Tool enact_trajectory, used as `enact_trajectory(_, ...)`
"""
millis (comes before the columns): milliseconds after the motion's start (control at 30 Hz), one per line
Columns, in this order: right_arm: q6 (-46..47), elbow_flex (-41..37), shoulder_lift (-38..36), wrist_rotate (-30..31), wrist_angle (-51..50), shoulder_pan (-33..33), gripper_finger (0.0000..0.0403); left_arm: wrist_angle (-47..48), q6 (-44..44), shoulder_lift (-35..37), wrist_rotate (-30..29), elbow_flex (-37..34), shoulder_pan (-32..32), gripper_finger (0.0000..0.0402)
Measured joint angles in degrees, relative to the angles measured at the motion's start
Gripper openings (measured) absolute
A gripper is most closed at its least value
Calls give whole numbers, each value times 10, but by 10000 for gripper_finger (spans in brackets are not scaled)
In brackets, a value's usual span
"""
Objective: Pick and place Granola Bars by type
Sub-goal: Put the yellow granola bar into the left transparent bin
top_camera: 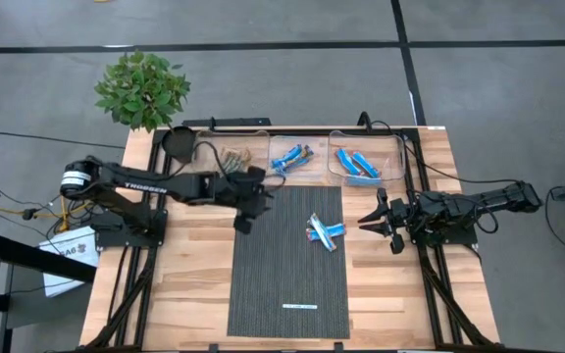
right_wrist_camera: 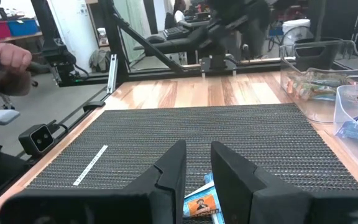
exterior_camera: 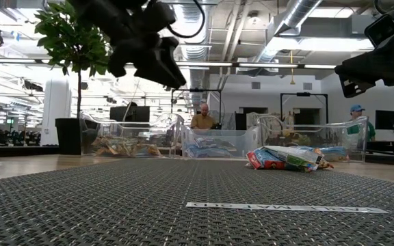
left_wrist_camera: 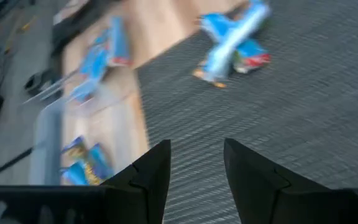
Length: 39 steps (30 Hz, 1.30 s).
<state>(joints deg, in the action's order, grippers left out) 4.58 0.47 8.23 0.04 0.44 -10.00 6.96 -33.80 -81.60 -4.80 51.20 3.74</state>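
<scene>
The left gripper [top_camera: 246, 204] hovers empty, fingers parted moderately, with the bars [top_camera: 325, 231] heaped on the mat [top_camera: 287, 275] ahead of it. The right gripper [top_camera: 379, 218], nearly closed and empty, sits just beside that heap. Because the bars overlap, a grab could lift two types together. The high view shows three bins [top_camera: 366, 157] with sorted bars; the low view shows their contents through the clear walls.

One camera looks straight down over the whole table [top_camera: 400, 284]; another sits at mat [exterior_camera: 183, 219] level facing the room; wrist cameras look closely across that mat.
</scene>
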Motion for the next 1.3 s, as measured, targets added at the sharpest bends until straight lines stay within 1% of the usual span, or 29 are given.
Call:
enact_trajectory(200,0,0,0,0,0,0,67,41,-27,0,0,0,-45,143)
enact_trajectory(400,0,0,0,0,0,0,67,34,-32,-1,0,0,-73,143)
enact_trajectory(467,0,0,0,0,0,0,67,20,-33,-14,-2,3,-78,143)
enact_trajectory(533,0,0,0,0,0,0,67,26,-29,-29,-4,10,-79,143)
enact_trajectory(667,0,0,0,0,1,0,67,26,-34,-70,-12,44,-79,143)
enact_trajectory(867,0,0,0,0,1,0,67,31,-96,-142,-46,117,-79,143)
enact_trajectory(1067,0,0,0,0,0,0,67,78,-138,-206,-47,205,-76,143)
enact_trajectory(1300,0,0,0,0,2,0,67,105,-201,-284,-49,301,-76,143)
